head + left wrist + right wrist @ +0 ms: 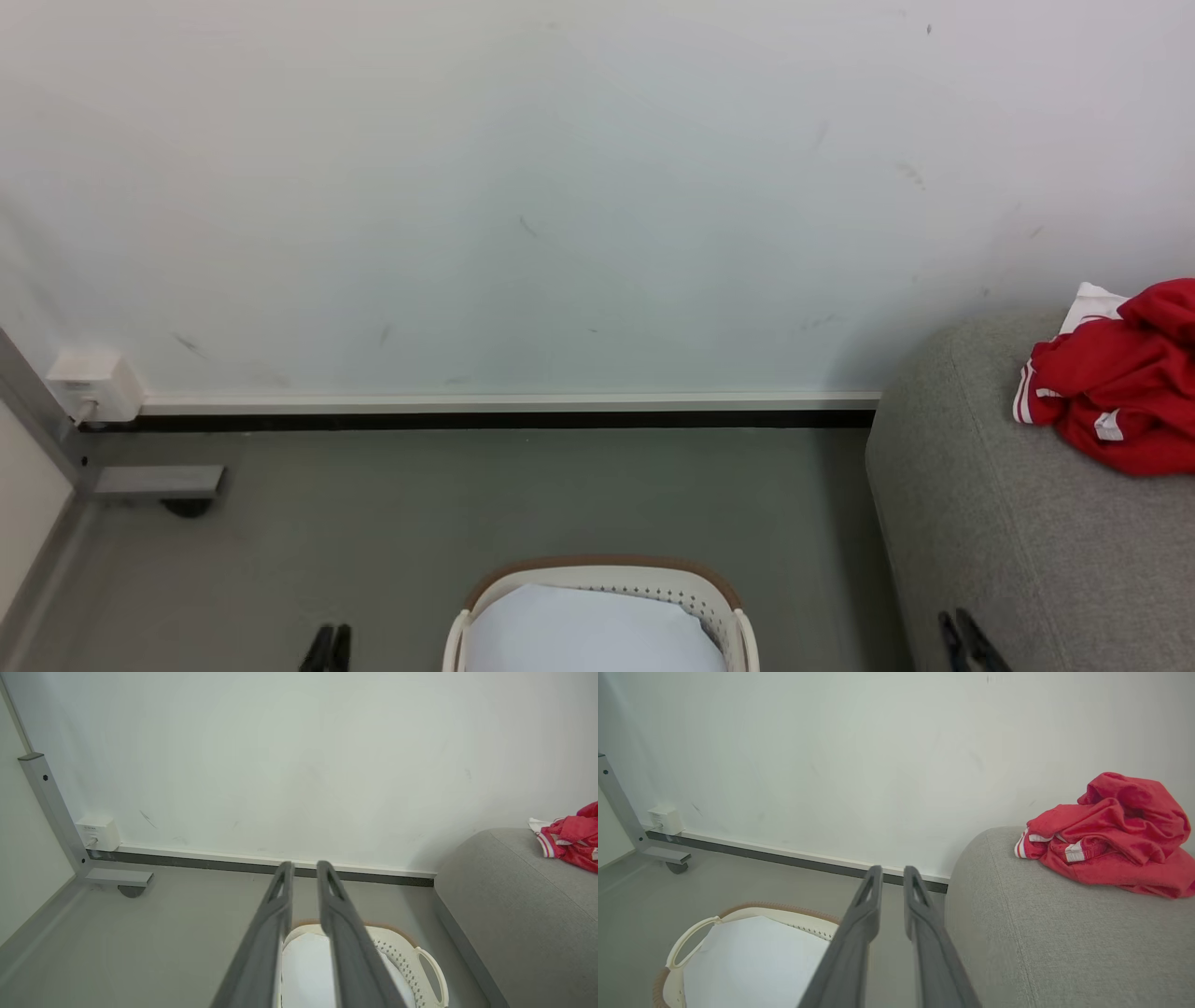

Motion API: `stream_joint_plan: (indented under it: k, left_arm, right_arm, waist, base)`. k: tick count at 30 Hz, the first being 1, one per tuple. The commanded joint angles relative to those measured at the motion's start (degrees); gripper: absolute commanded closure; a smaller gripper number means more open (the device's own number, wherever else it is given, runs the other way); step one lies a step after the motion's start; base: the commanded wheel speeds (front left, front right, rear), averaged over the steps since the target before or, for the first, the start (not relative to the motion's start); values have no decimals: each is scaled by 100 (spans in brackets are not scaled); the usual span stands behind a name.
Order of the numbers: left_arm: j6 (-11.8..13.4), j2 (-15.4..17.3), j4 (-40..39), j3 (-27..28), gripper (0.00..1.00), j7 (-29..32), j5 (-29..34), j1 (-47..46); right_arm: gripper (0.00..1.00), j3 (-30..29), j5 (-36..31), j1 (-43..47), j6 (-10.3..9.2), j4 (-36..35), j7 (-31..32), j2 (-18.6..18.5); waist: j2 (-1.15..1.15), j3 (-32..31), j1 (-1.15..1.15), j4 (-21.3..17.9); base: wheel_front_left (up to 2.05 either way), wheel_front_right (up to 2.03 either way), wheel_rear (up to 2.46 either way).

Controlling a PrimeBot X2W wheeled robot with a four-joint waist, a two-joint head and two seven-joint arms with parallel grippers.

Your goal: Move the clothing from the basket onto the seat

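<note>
Head / clothing: red heap [1120, 392] lies on the seat [980, 532], toward the wall end. Task looks done.
Head / basket: basket [607, 567] stands on the floor [373, 541] just beside the seat's edge, pale sheet [588, 635] inside.
Head / grippers: left gripper [327, 646] and right gripper [971, 642] sit low, tips showing.
Left wrist / jaws: narrow gap, nothing held. Fingers over the basket, open floor ahead to the wall [280, 765].
Right wrist / jaws: narrow gap, empty. Fingers between basket and the seat's rounded edge, touching neither, probably parked.
</note>
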Motion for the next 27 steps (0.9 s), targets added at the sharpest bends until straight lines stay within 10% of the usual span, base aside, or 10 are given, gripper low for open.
stream_joint_plan:
  k: [1, 27]
  left_arm:
    - [0, 8, -19, 32, 100, 50, -171, -68]
    - [2, -12, 43, 184, 100, 706, -2755, -476]
  right_arm:
    - [100, -14, 180, -37, -1, -51, 16, -2]
    - [100, -281, 2995, -380, -4, -103, 652, -42]
  waist:
    - [0, 5, 0, -1]
    - [0, 87, 0, -17]
  base:
    - [0, 0, 0]
    - [0, 0, 0]
